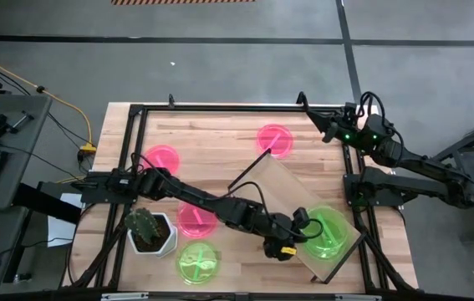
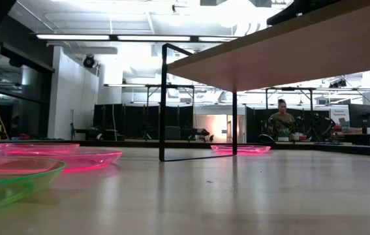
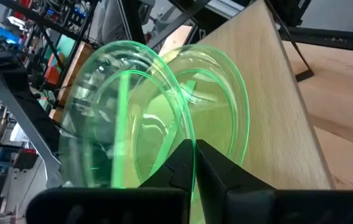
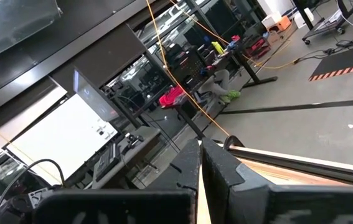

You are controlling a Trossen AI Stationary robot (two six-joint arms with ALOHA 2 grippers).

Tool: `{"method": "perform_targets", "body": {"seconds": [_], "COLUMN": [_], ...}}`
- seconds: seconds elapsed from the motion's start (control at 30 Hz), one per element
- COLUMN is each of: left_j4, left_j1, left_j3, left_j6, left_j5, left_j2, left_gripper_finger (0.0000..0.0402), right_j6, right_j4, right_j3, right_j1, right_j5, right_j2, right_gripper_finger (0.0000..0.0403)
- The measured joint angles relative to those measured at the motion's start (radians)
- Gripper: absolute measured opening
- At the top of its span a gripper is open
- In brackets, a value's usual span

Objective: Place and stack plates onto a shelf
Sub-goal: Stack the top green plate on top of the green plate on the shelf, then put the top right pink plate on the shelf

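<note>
On the long light-wood shelf (image 1: 282, 180), near its near end, lies a green plate (image 3: 223, 93). Over it tilts a second green plate (image 3: 123, 106), on which my left gripper (image 3: 193, 144) is shut; in the high view that gripper (image 1: 299, 226) stands at the shelf's left side. Three pink plates (image 1: 274, 138) (image 1: 161, 159) (image 1: 196, 219) and one more green plate (image 1: 196, 262) lie flat on the table. My right gripper (image 1: 305, 104) waits shut above the table's far right corner, holding nothing. My left gripper pinches the near rim (image 3: 185, 134) of the tilted green plate between its two fingers. The fingers come from the table's left, slanting down. The plate leans steeply over the green plate on the shelf; whether the two plates touch I cannot tell.
A white pot with a cactus (image 1: 149, 230) stands near the table's front left, beside the lower pink plate. The shelf's dark upright open end frame (image 2: 165, 98) rises mid-table in the low view. A person (image 2: 281, 121) is far behind the table. A black frame (image 1: 220, 107) rims the tabletop.
</note>
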Motion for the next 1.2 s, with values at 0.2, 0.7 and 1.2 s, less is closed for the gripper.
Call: {"method": "perform_targets", "body": {"seconds": [0.2,0.7,1.2], "left_j4": [-0.001,0.103,-0.11], "left_j1": [0.0,-0.036,-0.01], "left_j3": [0.0,0.006,0.007], "left_j6": [0.001,-0.059,-0.386], "left_j5": [0.002,0.003,-0.185], "left_j2": [0.0,0.0,-0.14], "left_gripper_finger": [0.0055,0.0141,0.0143], "right_j6": [0.0,0.0,0.028], "right_j4": [0.0,0.0,-0.01], "right_j3": [0.0,0.0,0.0], "right_j1": [0.0,0.0,0.0], "right_j5": [0.026,0.034,-0.001], "right_j2": [0.0,0.0,0.0], "right_gripper_finger": [0.0,0.0,0.0]}}
